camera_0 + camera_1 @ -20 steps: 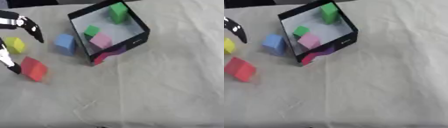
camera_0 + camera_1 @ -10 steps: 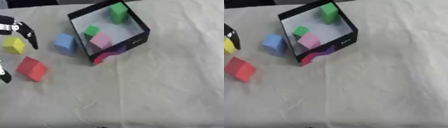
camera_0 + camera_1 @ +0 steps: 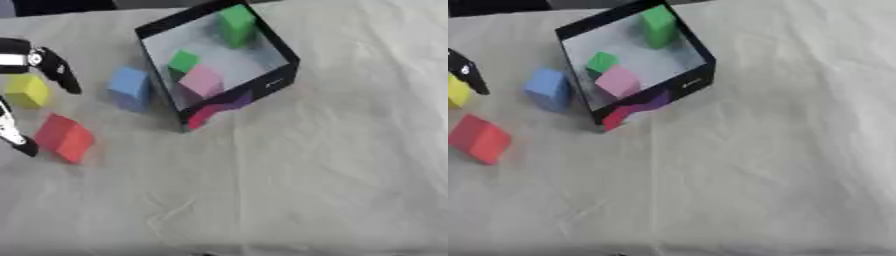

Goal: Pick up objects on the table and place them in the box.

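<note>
A black box [image 3: 282,50] with a white inside lies tilted at the upper middle. It holds two green blocks [image 3: 234,24] [image 3: 182,61] and a pink block [image 3: 202,81]. Left of the box on the cloth are a blue block [image 3: 130,88], a yellow block [image 3: 26,91] and a red block [image 3: 65,138]. My left hand [image 3: 57,72] reaches in at the left edge, open. One finger stands just above and right of the yellow block, and the thumb [image 3: 15,137] lies below it, beside the red block. The right hand shows in no view.
A wrinkled white cloth [image 3: 306,175] covers the table. A dark strip [image 3: 61,5] runs along the far edge at the upper left.
My left hand has drawn slightly back toward the left edge, and its thumb dropped and then rose again. The blocks and the box stay where they were.
</note>
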Controlling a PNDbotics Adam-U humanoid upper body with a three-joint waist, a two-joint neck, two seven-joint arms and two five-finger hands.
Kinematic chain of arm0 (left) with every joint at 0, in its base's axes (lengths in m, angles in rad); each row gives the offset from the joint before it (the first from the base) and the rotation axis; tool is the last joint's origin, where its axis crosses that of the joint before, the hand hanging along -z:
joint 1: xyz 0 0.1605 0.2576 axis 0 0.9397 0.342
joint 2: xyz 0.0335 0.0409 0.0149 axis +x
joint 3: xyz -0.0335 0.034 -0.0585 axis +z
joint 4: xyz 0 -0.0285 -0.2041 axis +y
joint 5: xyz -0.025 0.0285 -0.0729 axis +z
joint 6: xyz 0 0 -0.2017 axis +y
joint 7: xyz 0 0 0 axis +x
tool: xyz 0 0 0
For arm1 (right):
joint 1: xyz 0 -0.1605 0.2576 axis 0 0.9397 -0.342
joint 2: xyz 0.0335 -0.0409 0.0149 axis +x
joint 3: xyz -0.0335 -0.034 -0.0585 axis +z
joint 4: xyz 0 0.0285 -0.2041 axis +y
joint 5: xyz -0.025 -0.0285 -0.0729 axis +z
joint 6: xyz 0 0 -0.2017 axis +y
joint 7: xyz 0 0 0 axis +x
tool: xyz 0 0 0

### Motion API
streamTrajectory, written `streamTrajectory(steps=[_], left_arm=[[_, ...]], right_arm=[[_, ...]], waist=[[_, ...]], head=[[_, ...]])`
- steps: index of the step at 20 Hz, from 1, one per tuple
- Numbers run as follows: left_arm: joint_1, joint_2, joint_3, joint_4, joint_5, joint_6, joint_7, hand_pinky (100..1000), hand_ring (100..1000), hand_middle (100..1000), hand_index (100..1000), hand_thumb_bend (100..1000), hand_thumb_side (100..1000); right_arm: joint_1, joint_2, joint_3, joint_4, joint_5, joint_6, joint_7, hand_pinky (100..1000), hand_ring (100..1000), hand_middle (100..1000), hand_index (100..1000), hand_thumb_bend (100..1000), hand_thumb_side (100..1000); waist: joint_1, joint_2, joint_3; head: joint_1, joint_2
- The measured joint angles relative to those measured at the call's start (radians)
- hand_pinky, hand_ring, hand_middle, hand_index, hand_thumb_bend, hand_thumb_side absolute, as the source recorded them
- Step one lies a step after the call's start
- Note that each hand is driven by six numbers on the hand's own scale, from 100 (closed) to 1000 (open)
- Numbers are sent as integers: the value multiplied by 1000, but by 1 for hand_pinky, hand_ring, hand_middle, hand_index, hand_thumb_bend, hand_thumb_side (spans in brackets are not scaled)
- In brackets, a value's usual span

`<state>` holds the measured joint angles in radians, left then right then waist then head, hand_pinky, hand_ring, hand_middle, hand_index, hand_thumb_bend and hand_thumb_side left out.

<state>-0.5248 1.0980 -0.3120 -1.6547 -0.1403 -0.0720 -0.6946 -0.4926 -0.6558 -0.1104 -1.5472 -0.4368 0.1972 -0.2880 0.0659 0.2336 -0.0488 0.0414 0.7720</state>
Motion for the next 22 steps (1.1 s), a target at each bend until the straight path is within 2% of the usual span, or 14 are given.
streamTrajectory(steps=[10, 14, 17, 22], left_arm=[[10, -18, -20, 55, -28, 2, 22, 843, 765, 689, 766, 835, 100], [9, -31, -27, 80, -68, -11, 21, 850, 780, 719, 768, 848, 100], [3, -43, -32, 101, -112, -26, 32, 845, 778, 717, 766, 837, 100], [-12, -73, -46, 146, -167, -57, 61, 845, 780, 725, 766, 818, 100]], right_arm=[[1, 10, 0, 0, 0, 2, 0, 728, 798, 702, 783, 372, 458], [5, 17, 0, 1, 0, 3, 0, 729, 800, 703, 783, 370, 460], [9, 18, 0, 2, 0, 4, 1, 732, 802, 706, 784, 324, 476], [11, 21, 0, 7, 0, 7, 4, 732, 802, 706, 784, 330, 485]], waist=[[0, 0, -1], [0, 0, -2], [0, 0, -3], [0, 0, -5]], head=[[0, 0], [1, 0], [2, 0], [6, 0]])
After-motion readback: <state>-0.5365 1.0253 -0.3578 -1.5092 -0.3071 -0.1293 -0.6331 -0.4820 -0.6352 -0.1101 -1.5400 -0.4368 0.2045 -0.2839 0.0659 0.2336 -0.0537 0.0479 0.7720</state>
